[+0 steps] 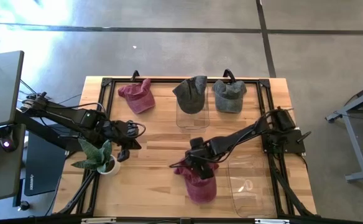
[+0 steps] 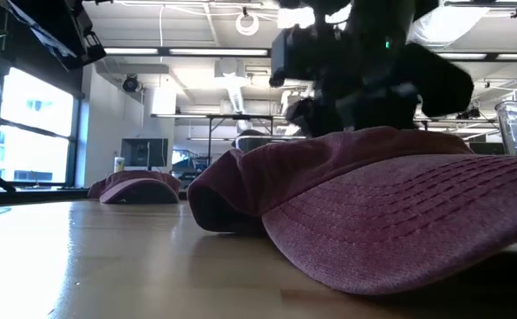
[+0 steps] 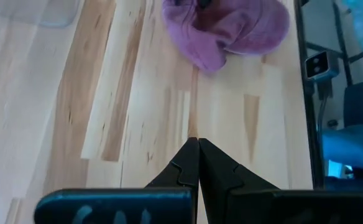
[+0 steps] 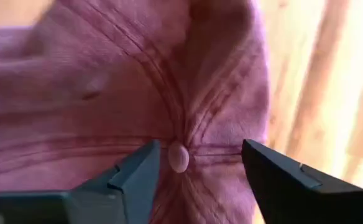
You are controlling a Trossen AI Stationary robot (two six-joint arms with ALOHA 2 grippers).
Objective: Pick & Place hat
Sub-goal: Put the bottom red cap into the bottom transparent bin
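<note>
While the left gripper (image 1: 133,130) waits over the desk's (image 1: 156,143) left half beside a small potted plant (image 1: 98,157), its fingers (image 3: 191,163) pressed together on nothing, the right gripper (image 1: 196,163) is down over the maroon hat (image 1: 198,182) near the front edge of the desk. From the right wrist view its two fingers (image 4: 138,174) stand spread apart above the hat's crown, one on each side of the top button (image 4: 178,157) — they straddle the fabric without closing on it, and whether the tips touch the cloth cannot be told. That hat lies on the wood with its brim toward the front edge, just left of a clear plastic container (image 1: 251,180) at the front right. In the low view the hat (image 2: 391,208) fills most of the frame, with the right arm's dark body directly above it. Along the far side of the desk sit three more hats: a second maroon hat (image 1: 138,96) at the left, a dark grey hat (image 1: 191,93) resting on another clear container (image 1: 191,115) in the middle, and a lighter grey hat (image 1: 229,95) at the right. The left wrist view looks across bare boards toward a maroon hat — too far off to give more detail.
</note>
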